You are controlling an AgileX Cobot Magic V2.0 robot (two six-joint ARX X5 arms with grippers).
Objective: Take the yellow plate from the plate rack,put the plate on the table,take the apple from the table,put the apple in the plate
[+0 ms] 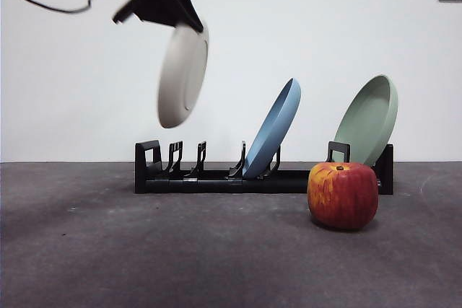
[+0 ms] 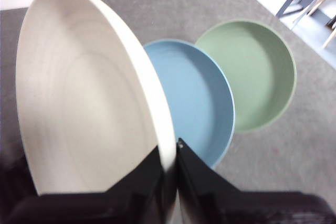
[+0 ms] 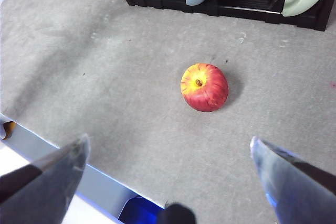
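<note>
Left jaws clamp yellow plate (image 2: 79,93) rim, aloft | right jaws spread above apple (image 3: 205,87), seen only there

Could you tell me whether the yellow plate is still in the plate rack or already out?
Out: the left gripper holds the yellow plate in the air above the plate rack.

Yellow plate (image 2: 89,98) blurred, rim partly hidden by the gripper

Cream plate (image 1: 182,76) held on edge in the air above the black rack's (image 1: 216,178) empty slots, red-yellow apple (image 1: 342,195) upright on the grey worktop (image 1: 144,250) before the rack's other end
</note>
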